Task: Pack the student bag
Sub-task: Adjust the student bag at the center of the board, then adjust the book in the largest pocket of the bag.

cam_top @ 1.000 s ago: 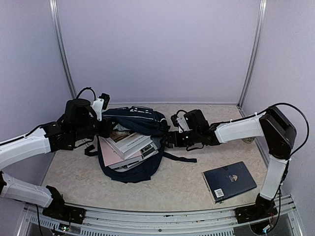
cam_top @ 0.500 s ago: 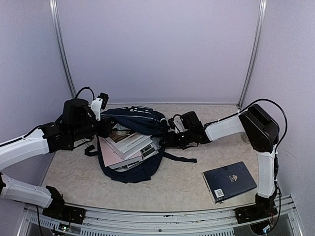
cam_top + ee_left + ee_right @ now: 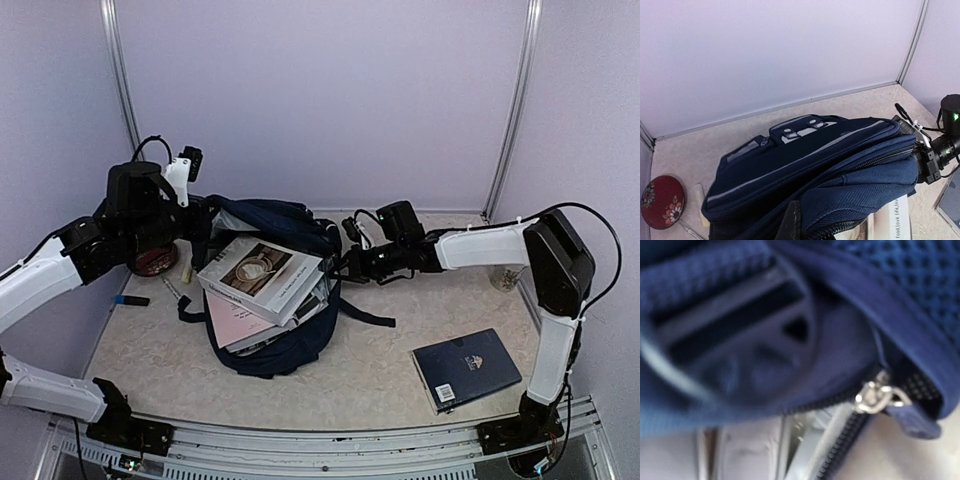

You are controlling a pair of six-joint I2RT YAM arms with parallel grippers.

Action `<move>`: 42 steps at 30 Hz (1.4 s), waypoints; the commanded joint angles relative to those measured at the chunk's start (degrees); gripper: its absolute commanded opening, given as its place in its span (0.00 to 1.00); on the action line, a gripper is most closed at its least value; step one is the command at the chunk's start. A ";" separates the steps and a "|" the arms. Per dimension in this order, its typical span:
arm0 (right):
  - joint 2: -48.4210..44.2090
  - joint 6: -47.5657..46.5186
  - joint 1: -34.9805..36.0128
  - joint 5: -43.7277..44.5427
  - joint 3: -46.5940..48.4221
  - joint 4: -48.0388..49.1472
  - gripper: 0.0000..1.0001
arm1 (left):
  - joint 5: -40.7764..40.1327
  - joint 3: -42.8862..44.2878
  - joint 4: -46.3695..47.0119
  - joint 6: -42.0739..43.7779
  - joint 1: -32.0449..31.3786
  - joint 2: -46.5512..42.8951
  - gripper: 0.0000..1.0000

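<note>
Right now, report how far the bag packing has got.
Done: a stack of books sits in the open student bag. In hand: the left gripper pinches the bag's top edge and the right gripper its right edge, by the zip slider. To do: the navy book lies outside on the table, and the bag is not yet zipped.

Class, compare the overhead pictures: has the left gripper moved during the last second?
Yes. The left gripper has shifted left and upward in the view, farther from the navy book, which lies unmoved, and has lifted the top of the bag with it.
</note>
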 commanded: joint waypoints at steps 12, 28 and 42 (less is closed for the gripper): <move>-1.84 -12.17 -14.79 0.13 7.97 -13.96 0.00 | -2.22 1.25 1.67 0.00 -10.01 5.96 0.00; -14.36 -26.26 -9.47 22.88 6.00 -17.65 0.47 | -2.76 0.56 5.06 2.57 -10.74 12.76 0.00; -11.48 -70.15 28.32 34.13 -2.15 5.33 0.56 | 9.29 -5.25 13.18 0.40 -6.37 8.06 0.00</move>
